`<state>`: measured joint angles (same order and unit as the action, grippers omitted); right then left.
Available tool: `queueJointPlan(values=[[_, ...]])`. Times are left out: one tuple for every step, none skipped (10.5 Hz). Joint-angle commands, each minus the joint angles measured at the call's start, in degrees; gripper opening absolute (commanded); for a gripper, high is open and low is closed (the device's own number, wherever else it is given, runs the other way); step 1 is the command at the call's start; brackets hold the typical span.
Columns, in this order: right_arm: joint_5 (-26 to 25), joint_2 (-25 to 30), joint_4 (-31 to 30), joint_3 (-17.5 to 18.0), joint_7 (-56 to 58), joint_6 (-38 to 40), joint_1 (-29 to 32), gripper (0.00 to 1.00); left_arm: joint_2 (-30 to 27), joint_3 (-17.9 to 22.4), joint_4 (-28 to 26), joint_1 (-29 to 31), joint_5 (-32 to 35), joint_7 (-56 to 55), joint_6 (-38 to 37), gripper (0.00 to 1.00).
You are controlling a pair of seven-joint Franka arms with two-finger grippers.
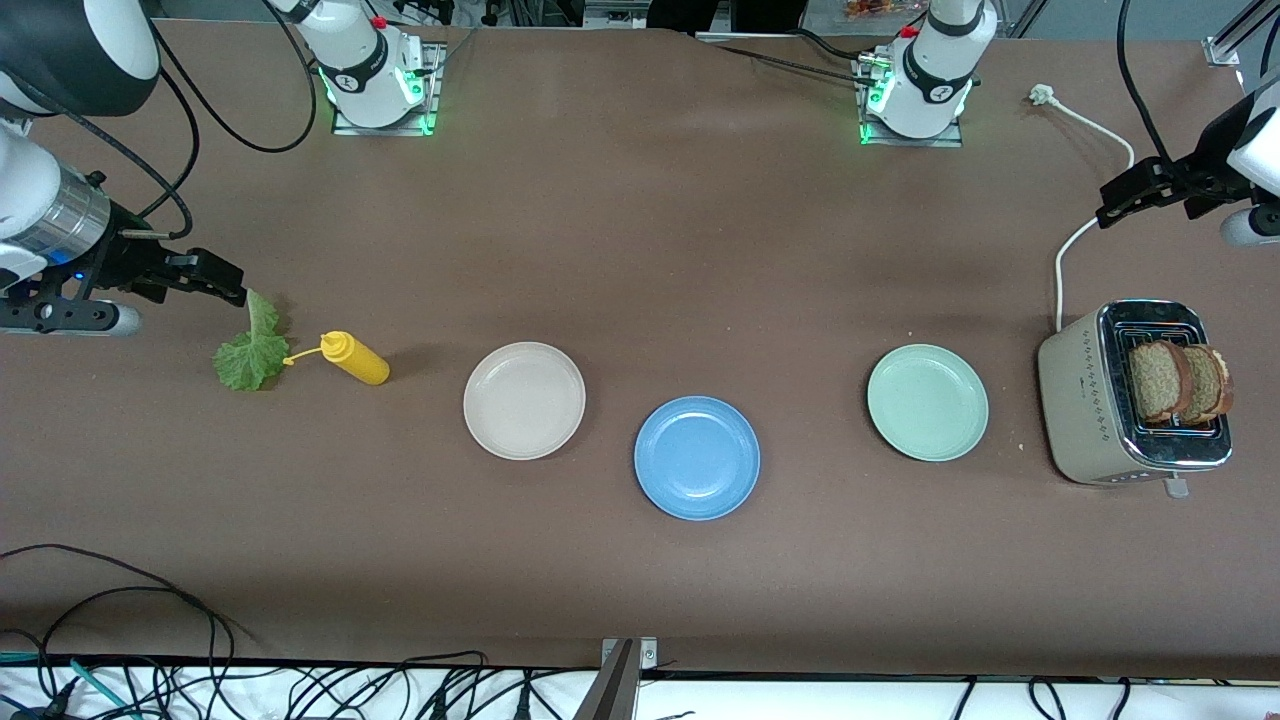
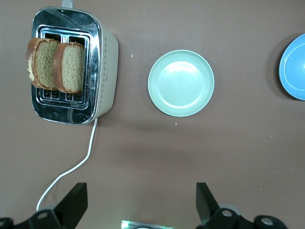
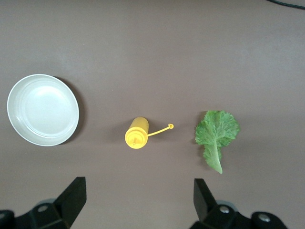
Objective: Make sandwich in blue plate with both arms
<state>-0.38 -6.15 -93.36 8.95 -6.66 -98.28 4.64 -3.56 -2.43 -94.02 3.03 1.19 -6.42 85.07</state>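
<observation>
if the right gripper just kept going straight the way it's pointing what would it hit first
Probably bare table. The open right gripper points down, with the yellow bottle and lettuce leaf just ahead of its line, though depth is hard to judge.

A robotics lab; two arm bases (image 1: 375, 75) bolted to a brown table (image 1: 640, 580); loose cables (image 1: 300, 690) beside the table's edge.

I have both arms raised off the table and held out wide, one at each end. My right gripper (image 1: 215, 280) hangs at the right arm's end, fingers (image 3: 71, 195) spread wide and empty. My left gripper (image 1: 1125, 195) hangs at the left arm's end, fingers (image 2: 76, 200) likewise wide apart, gripping nothing.
</observation>
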Motion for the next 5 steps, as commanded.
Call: queueJointPlan(values=[[-0.41, 0.52, 0.64, 0.37, -0.29, 0.81, 0.28, 1.0, 0.66, -0.2, 1.82, 0.22, 0.57, 1.15, -1.4, 1.0], [-0.41, 0.53, 0.64, 0.37, -0.72, 0.81, 0.28, 1.0, 0.66, -0.11, 1.82, 0.31, 0.57, 1.06, -1.4, 1.0], [-0.41, 0.35, 0.55, 0.46, -0.99, 0.72, 0.11, 1.0, 0.66, -0.11, 1.82, 0.31, 0.57, 1.06, -1.4, 1.0], [-0.41, 0.35, 0.11, 0.54, -1.16, 0.81, 0.02, 1.0, 0.66, -0.11, 1.82, 0.31, 0.57, 1.06, -1.4, 1.0], [-0.5, 0.35, 0.11, 0.55, -1.17, 0.81, 0.02, 1.0, 0.66, -0.11, 1.82, 0.31, 0.57, 1.06, -1.4, 1.0]])
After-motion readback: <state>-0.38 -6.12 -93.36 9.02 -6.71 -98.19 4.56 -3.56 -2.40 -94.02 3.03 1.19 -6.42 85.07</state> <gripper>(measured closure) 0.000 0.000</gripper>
